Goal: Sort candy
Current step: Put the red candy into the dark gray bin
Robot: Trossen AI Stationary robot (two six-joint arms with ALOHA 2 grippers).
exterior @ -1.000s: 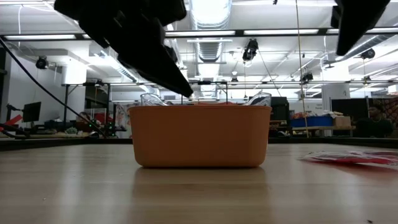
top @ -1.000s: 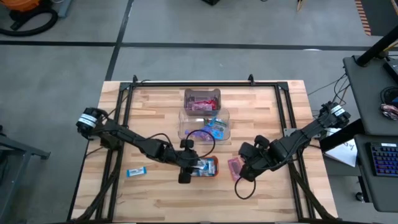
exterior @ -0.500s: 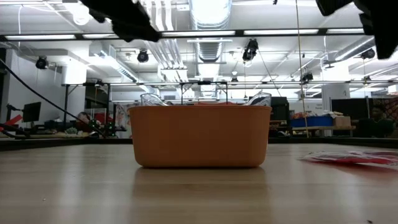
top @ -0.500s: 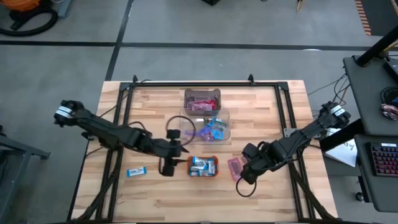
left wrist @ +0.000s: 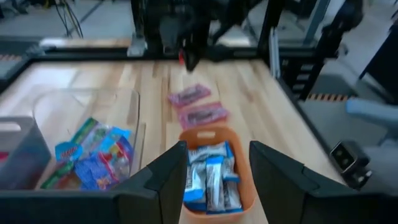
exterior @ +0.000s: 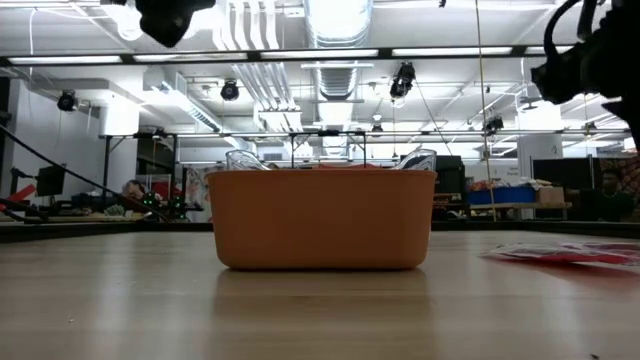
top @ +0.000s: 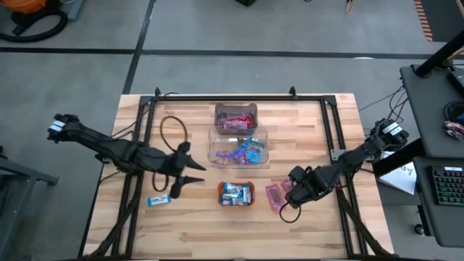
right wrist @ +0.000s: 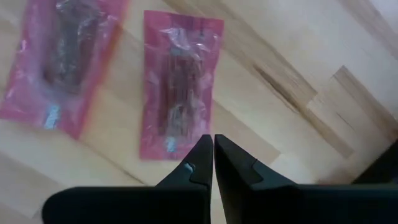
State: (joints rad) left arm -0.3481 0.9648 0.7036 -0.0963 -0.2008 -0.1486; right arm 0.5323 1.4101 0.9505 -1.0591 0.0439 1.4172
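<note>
The candy shows in several places. Two red packets lie flat on the table right of the orange tray, which holds blue-and-white bars. One more bar lies at the near left. Blue and purple wrappers fill a clear bin. My right gripper is shut and points down above the near end of one red packet, clear of it. My left gripper is open and empty, raised left of the tray and facing it.
Two clear bins stand behind the tray; the farther bin holds red packets. A black frame runs along the table's far edge and sides. Bare wood lies along the near edge.
My left gripper has drawn back from the orange tray toward the table's left edge, rising and tipping closer to level, still open. My right gripper has come down toward the red packets and rolled at the wrist, still shut.
</note>
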